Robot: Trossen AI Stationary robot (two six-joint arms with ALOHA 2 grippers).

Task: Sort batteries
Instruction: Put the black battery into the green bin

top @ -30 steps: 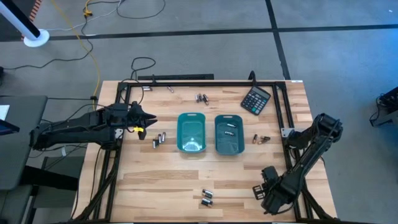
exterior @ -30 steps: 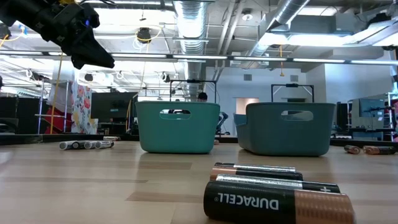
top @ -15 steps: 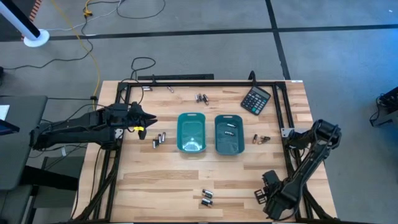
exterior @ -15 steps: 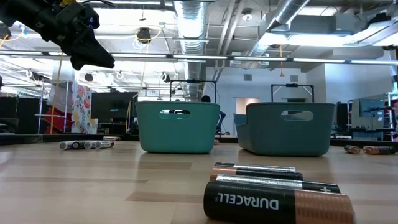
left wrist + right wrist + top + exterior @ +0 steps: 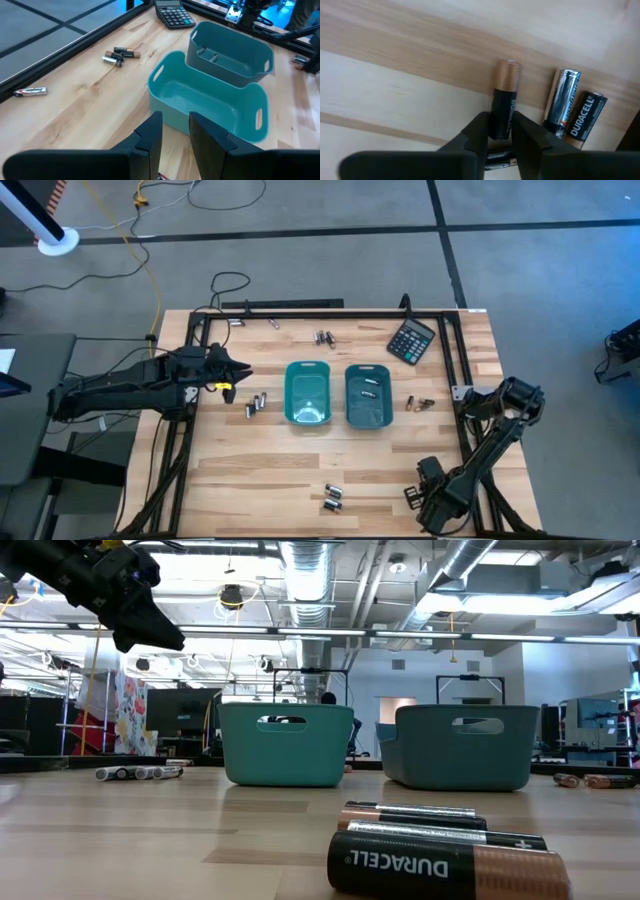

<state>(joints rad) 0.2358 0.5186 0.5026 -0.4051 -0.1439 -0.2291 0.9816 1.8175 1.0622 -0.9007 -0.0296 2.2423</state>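
The right arm folds low at the tabletop's (image 5: 260, 470) near corner; only its wrist view shows the right fingers (image 5: 498, 135) gripping a black-and-copper battery (image 5: 503, 100); left fingers (image 5: 175, 135) narrowly parted, empty

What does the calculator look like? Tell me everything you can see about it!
The calculator is small and black, looks like plastic, with rows of buttons and a pale screen strip at one end. It lies flat on the wooden table near the far right corner, turned at a slant. Nothing touches it except the table. The left wrist view shows part of it too, beyond the teal trays.
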